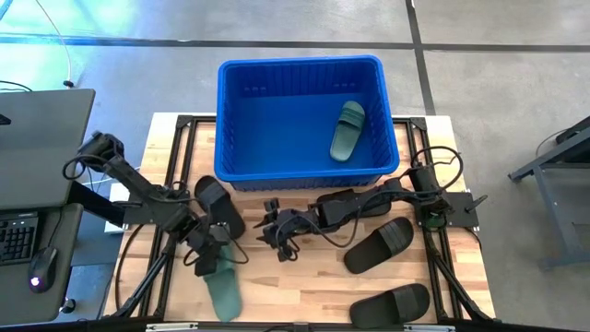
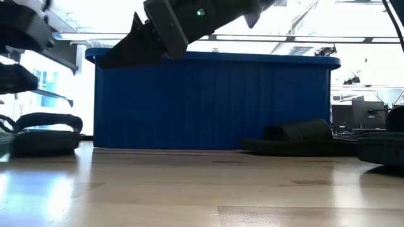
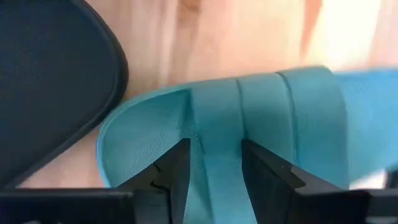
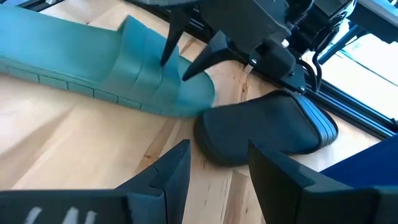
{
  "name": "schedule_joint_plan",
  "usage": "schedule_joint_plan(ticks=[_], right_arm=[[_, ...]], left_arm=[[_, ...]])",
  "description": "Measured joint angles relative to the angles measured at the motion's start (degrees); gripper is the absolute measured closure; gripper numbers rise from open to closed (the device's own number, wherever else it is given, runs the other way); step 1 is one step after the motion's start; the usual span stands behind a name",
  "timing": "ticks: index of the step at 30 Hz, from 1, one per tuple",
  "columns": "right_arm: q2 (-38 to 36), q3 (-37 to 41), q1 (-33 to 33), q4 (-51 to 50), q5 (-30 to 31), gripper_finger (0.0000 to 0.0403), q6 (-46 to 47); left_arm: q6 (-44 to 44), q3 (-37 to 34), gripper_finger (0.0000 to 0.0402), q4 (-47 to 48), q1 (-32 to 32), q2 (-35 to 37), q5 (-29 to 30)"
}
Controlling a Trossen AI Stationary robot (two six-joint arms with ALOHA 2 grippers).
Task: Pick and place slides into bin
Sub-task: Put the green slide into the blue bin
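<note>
The bright blue ribbed bin (image 1: pixel 300 120) holds one sage green slide (image 1: pixel 348 130). The second green slide (image 1: pixel 222 285) lies on the table, the left gripper (image 3: pixel 214 165) straddling its wide strap, fingers parted. The right gripper (image 4: pixel 217 171) hovers open, empty.

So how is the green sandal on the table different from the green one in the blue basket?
The sage green rubber slide on the wooden table lies by the table's near edge with the left gripper at its strap; the sage green slide in the blue plastic bin lies free. The right gripper hovers open nearby. Both share colour and shape.
</note>
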State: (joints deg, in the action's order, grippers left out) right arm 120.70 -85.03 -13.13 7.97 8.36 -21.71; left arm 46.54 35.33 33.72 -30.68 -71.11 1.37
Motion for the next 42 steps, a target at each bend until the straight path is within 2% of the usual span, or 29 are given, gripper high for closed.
schedule_joint_plan(ticks=[5,11,14,21,31,36,42], right_arm=[[0.0,0.0,0.35,0.0,0.0,0.0252,-0.01],[0.0,-0.02,0.38,-0.04,-0.04,0.0253,0.13],[0.0,-0.02,0.38,-0.07,-0.04,0.0254,0.15],[0.0,-0.02,0.38,-0.32,-0.1,0.0253,0.2],[0.0,-0.07,0.38,-3.05,-0.2,0.0253,0.22],[-0.02,-0.07,0.38,-3.04,-0.19,0.0252,0.69],[-0.02,-0.06,0.75,-3.04,-0.03,0.0252,-0.24]], left_arm=[[-4.23,0.0,0.0273,0.18,3.95,0.22,-3.06],[-5.31,0.1,0.0273,0.5,4.07,0.22,-7.15],[-6.16,2.57,0.0273,2.84,4.05,0.22,-8.86],[-10.49,12.01,0.0273,9.74,3.93,0.22,-4.74],[0.14,16.2,0.0273,10.95,-6.5,-2.74,-3.23],[-0.81,20.85,0.0282,15.76,-10.89,-7.02,-1.77],[-2.0,29.79,0.0301,24.92,-13.05,-14.44,-0.95]])
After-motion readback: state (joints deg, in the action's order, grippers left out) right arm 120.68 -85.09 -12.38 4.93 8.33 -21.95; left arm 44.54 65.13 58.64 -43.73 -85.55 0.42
